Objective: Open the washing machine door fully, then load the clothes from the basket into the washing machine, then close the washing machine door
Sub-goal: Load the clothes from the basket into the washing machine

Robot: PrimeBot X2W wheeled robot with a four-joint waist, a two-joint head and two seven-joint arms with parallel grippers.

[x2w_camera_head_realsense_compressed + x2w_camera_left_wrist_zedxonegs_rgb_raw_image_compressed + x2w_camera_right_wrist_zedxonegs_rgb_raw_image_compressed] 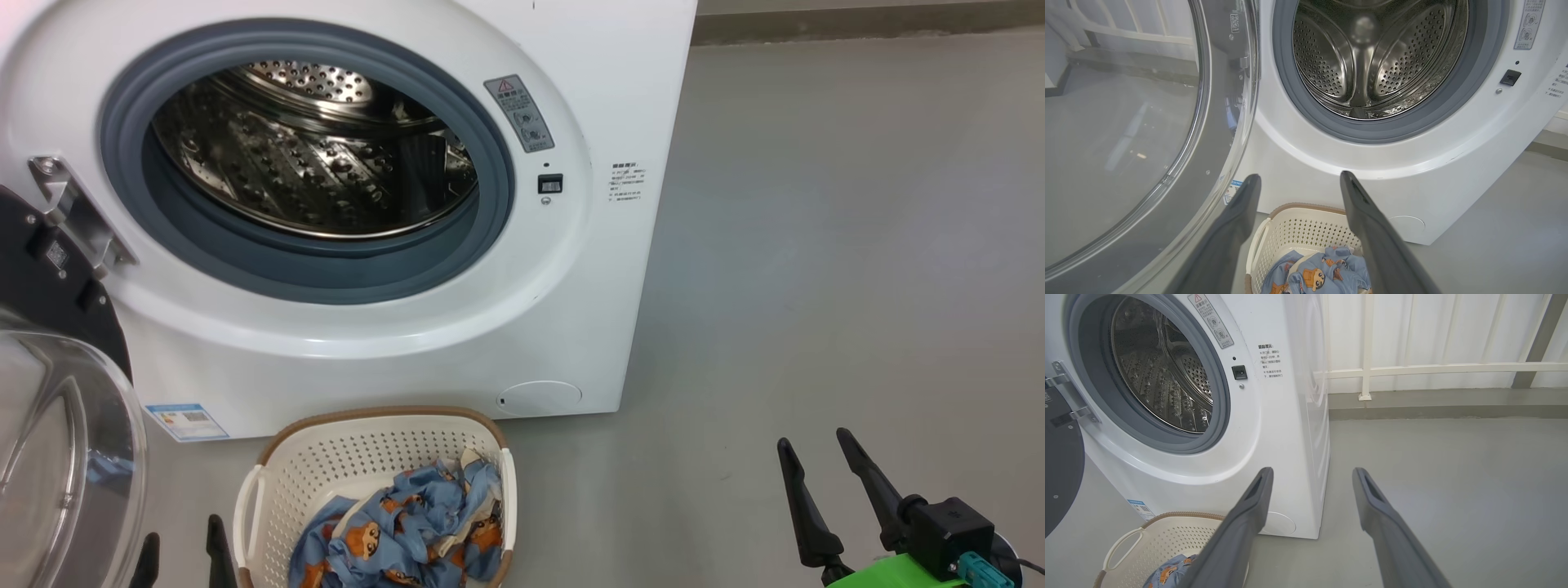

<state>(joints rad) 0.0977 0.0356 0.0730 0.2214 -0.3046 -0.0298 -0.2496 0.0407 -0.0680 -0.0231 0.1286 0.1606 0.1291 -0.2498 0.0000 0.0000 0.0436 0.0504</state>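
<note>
You had the washing machine door [57,392] swung wide at 9 o'clock of the washing machine [571,286], so the drum [310,155] stood clear for loading. Basket [326,457] sat on the floor [816,245] at 6 o'clock below the opening, clothes [408,531] heaped inside (short lift, I'd judge). Left claw [182,531], at the basket's 9 o'clock, and right claw [812,437], well off at 3, both gaped empty.
</note>
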